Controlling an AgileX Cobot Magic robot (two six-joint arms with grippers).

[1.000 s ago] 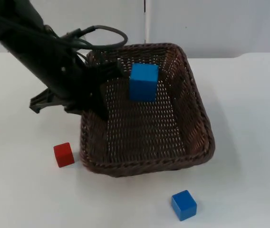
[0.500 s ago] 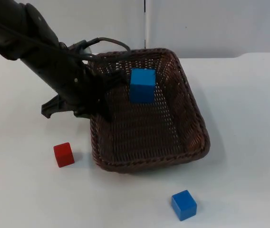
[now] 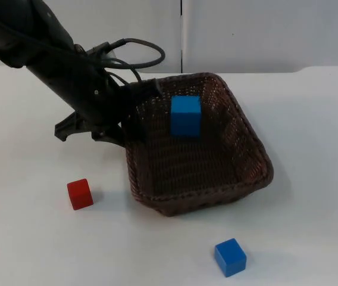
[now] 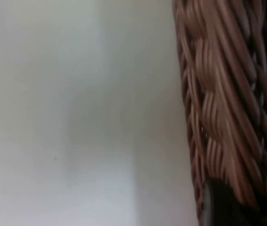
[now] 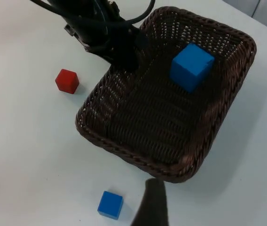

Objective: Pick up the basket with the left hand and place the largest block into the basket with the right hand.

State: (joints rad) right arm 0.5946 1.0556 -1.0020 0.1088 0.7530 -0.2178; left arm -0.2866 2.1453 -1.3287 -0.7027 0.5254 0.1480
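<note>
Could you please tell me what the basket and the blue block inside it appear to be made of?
The basket looks like dark brown woven wicker or rattan: braided strands form its rim. The large blue block seems matte painted wood or plastic, with flat, even faces; which one cannot be told.

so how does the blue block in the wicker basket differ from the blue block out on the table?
The large blue block lies inside the brown wicker basket, with the left gripper part open at its rim; the small blue block sits on the white table, apart from the basket's near rim. The basket's block is clearly bigger. Both are plain blue cubes of the same shade, and no gripper touches either.
</note>
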